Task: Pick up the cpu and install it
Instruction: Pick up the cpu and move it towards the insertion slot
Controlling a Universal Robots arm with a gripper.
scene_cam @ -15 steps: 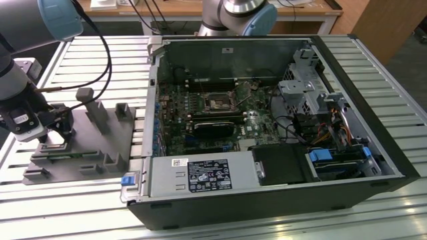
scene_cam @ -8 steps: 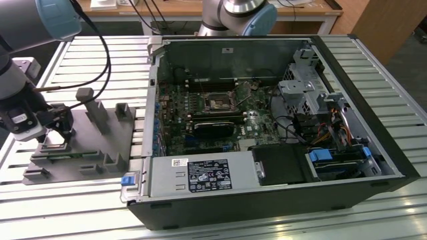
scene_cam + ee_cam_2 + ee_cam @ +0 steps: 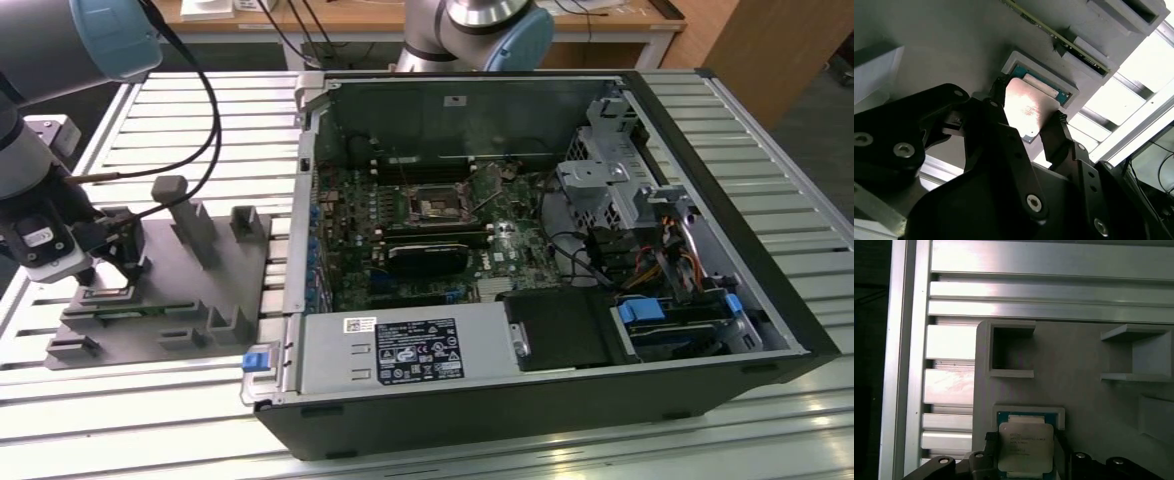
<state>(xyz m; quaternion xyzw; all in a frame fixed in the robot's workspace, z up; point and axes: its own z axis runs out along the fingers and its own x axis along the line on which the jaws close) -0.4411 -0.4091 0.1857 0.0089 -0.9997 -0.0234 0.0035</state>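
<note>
The cpu (image 3: 1025,446), a small silvery square chip, sits between my black fingers in its shallow recess (image 3: 1028,414) in the grey plastic tray (image 3: 187,300). In the second wrist view the cpu (image 3: 1026,107) is slightly tilted, with one fingertip (image 3: 999,87) by one edge and the other by the opposite edge. My gripper (image 3: 112,274) stands at the exterior view's left, over the tray's near-left part, open around the cpu. The dark square socket (image 3: 437,203) with its metal frame lies on the motherboard, well to the right.
An open computer case (image 3: 667,330) fills the middle and right of the slatted aluminium table (image 3: 174,130). A long black card (image 3: 430,260) lies below the socket. Upright grey posts (image 3: 187,215) rise from the tray beside my gripper. A cable (image 3: 200,120) hangs from the arm.
</note>
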